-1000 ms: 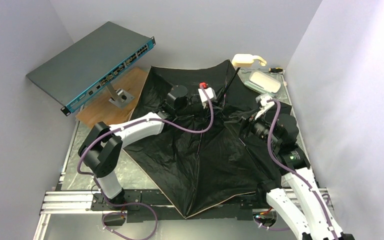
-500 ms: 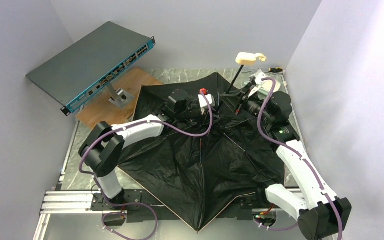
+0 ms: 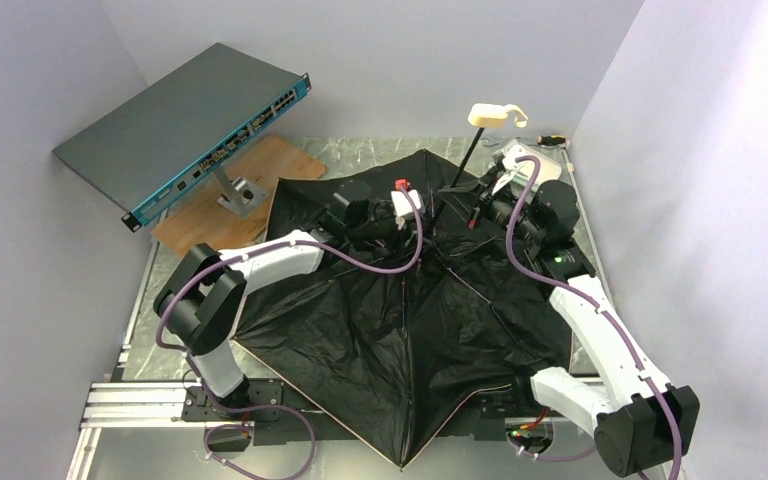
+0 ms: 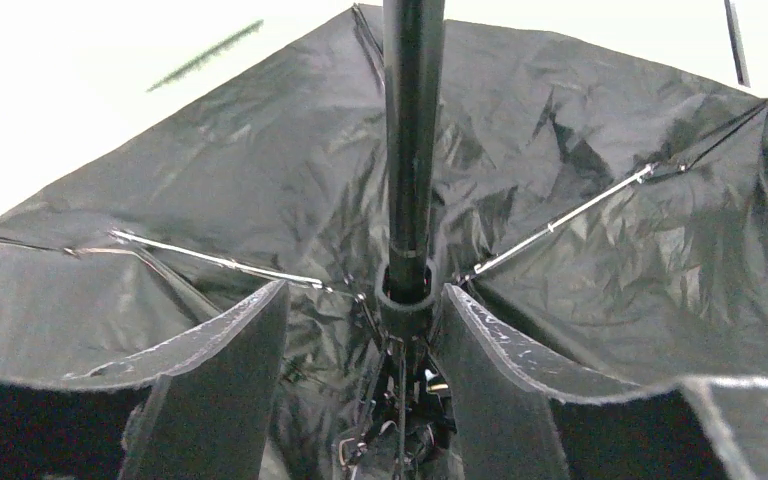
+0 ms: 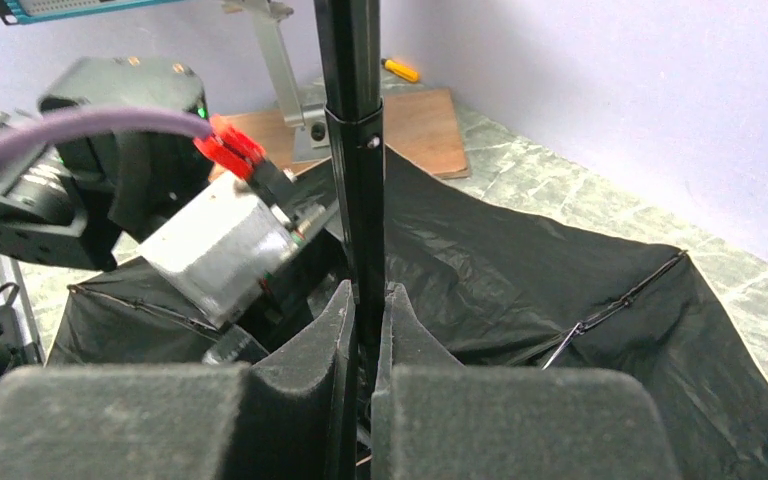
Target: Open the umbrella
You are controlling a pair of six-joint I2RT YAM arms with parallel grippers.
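Observation:
The umbrella (image 3: 410, 320) lies upside down on the table, its black lining and ribs spread upward and a tan edge showing at the rim. Its thin black shaft (image 3: 460, 170) slants up to the cream handle (image 3: 495, 113) at the back. My right gripper (image 5: 367, 295) is shut on the shaft (image 5: 353, 150), partway up, well above the hub. My left gripper (image 4: 365, 290) stands open around the runner (image 4: 405, 300) at the foot of the shaft (image 4: 412, 150), with a gap at the left finger. In the top view the two grippers look close together, left gripper (image 3: 425, 208), right gripper (image 3: 475, 205).
A grey network switch (image 3: 185, 125) sits tilted on a metal stand over a wooden board (image 3: 250, 195) at the back left. A yellow-handled screwdriver (image 3: 552, 137) lies at the back right. Walls close in on three sides.
My right arm swung from the canopy to the shaft and shut on it. The canopy slid nearer. The left jaws opened wider.

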